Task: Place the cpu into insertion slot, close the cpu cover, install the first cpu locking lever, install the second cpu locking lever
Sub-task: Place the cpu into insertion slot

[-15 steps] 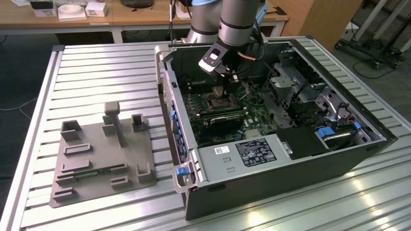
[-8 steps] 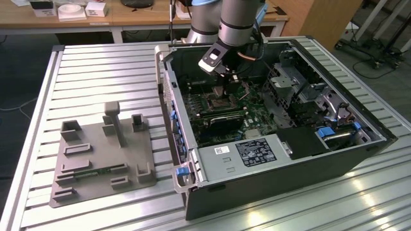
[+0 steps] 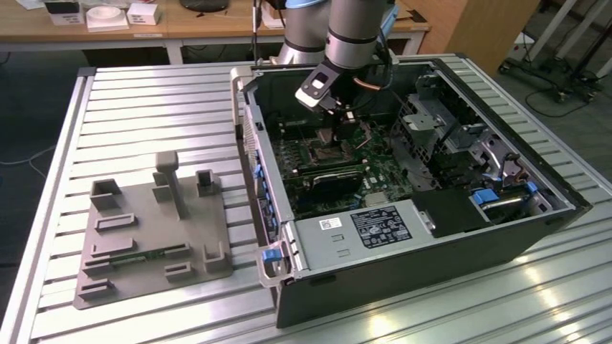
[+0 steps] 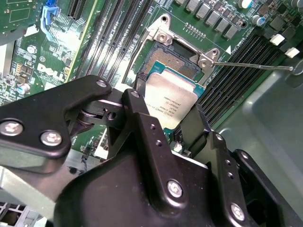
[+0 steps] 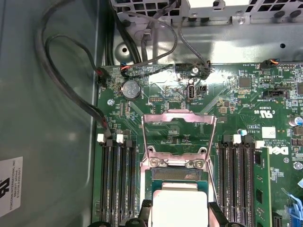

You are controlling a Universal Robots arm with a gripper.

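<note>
Arm reaches down into the open computer case [image 3: 431, 276], which lies on the slatted metal worktop [image 3: 143, 107]. The gripper [image 3: 337, 127] sits low over the green motherboard [image 3: 378, 168].

The fingers [image 4: 142, 118] are closed on the cpu [image 4: 171, 97], one on each of two opposite edges, with its silvery top facing up.

In the first wrist view the cpu overlaps the near part of the insertion slot [image 5: 179, 174]. The far part of the slot's dark centre is exposed (contact with the slot: cannot tell).

The cpu cover [image 5: 151, 120] is swung fully open and lies back flat beyond the slot, with green board showing through its window.

One thin locking lever [image 4: 255, 66] sticks out sideways from the slot's corner, unlatched.

A grey parts fixture [image 3: 143, 236] sits on the worktop at the exterior view's left, apart from the case.
</note>
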